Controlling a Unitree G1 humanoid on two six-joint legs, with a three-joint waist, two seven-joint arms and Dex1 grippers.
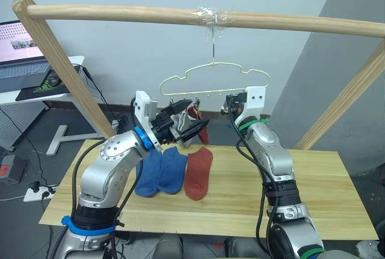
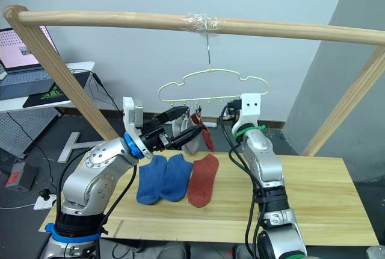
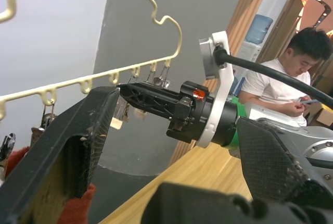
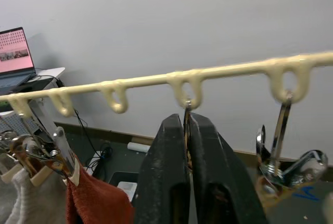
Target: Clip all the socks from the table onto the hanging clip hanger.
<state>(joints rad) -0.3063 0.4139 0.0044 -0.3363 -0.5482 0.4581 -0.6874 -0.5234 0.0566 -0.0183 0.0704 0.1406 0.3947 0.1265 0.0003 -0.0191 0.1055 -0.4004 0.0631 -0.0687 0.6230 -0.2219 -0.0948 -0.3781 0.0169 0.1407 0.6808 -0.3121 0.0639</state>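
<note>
The clip hanger [image 1: 212, 80] hangs by its hook from a wooden pole [image 1: 120, 13] above the far side of the surface [image 1: 325, 180]. Two grey socks [image 2: 191, 140] and a red sock [image 2: 206, 135] hang clipped at its left end. The right end effector [image 4: 187, 146] is pinched tight on a metal clip [image 4: 186, 110] under the hanger's lower bar. The left end effector [image 1: 191, 127] is spread wide beside the hanging socks. Two blue socks [image 1: 161, 171] and another rust-red sock [image 1: 198, 173] lie side by side on the surface, left of centre.
</note>
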